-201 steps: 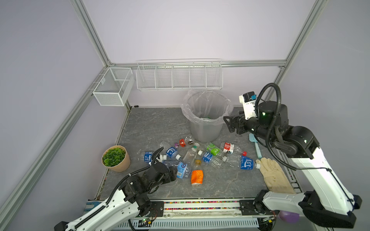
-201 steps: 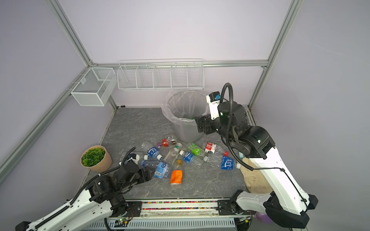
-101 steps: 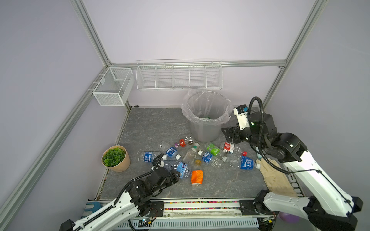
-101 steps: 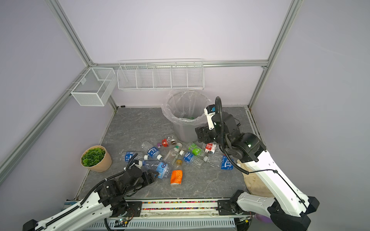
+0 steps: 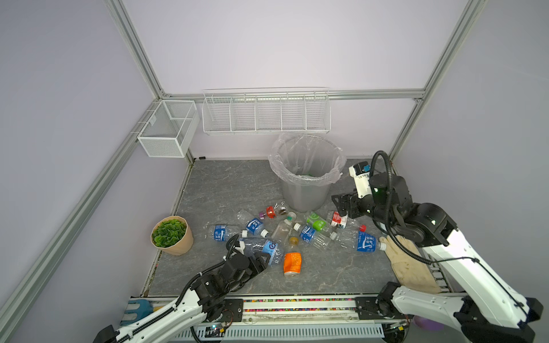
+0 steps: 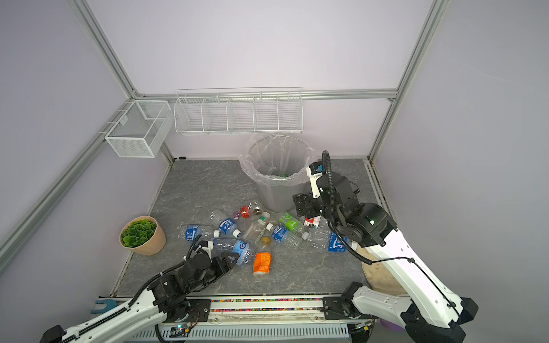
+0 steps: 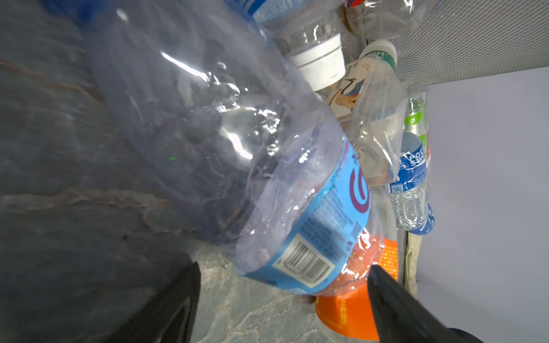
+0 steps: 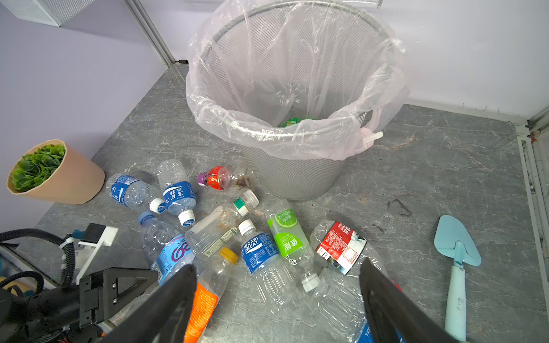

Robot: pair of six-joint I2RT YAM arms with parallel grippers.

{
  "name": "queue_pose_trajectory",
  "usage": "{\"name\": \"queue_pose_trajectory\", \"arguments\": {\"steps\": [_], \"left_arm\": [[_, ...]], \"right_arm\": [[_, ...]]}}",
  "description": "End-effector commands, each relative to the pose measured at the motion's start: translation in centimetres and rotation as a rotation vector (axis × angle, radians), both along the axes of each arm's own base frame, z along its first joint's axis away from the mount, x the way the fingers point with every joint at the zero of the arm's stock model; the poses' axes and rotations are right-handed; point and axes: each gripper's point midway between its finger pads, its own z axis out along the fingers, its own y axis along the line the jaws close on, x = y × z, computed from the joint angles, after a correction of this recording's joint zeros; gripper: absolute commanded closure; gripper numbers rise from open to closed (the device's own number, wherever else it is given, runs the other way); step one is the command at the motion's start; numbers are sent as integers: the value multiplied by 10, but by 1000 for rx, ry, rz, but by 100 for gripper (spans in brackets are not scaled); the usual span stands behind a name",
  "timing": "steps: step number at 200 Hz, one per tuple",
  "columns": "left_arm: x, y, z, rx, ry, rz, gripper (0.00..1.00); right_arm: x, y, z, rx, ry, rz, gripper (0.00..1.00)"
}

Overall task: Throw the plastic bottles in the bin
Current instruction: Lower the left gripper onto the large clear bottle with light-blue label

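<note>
1. Bin (image 5: 306,194) – standing at back of floor (image 5: 231,184), bag-lined, sitting in same spot as a sec ago. Green-labelled item (image 8: 294,121) is lying at the bottom. Nothing is going in right now.
2. R gripper (image 5: 340,205) – a sec ago it was hovering up at rim height beside bin. Now it's a little lower but still well up, over edge of the plastic bottles (image 5: 309,233). Jaws are standing wide, carrying nothing. Prob. coming back down for another pick.
3. L gripper (image 5: 263,261) – dropping close to floor over the last sec, now reaching butt end of big clear bottle (image 5: 261,248). In wrist view its tips are sitting spread, one each side of the light-blue label end, and aren't pinching yet.
4. Plastic bottles – approx. a dozen are lying scattered in front of bin and aren't looking shifted vs. a sec ago. Most of the job is still waiting.
5. Big clear bottle – lying on its side, crumpled, touching orange-label bottle (image 5: 292,261). Looking like L's target. Thin walls, so it may be squashing or skidding out as the jaws close.
6. Red-label bottle (image 5: 337,220) – lying well under R gripper, near bin base. Looking like R's next pick, but can't be sure.
</note>
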Motion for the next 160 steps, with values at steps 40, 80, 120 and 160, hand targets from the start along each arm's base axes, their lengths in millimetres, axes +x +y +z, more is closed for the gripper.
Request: {"name": "queue_pose_trajectory", "arguments": {"steps": [40, 80, 120, 160], "left_arm": [[10, 11, -5, -61, -41, 107, 12], [13, 18, -8, -42, -44, 151, 13], [14, 15, -12, -36, -25, 152, 14], [19, 9, -13, -49, -27, 159, 15]], "right_arm": [[-4, -10, -3, 21, -9, -34, 12], [-5, -15, -5, 18, -12, -46, 12], [-6, -15, -2, 35, -17, -44, 12], [-6, -14, 2, 51, -26, -42, 12]]}}
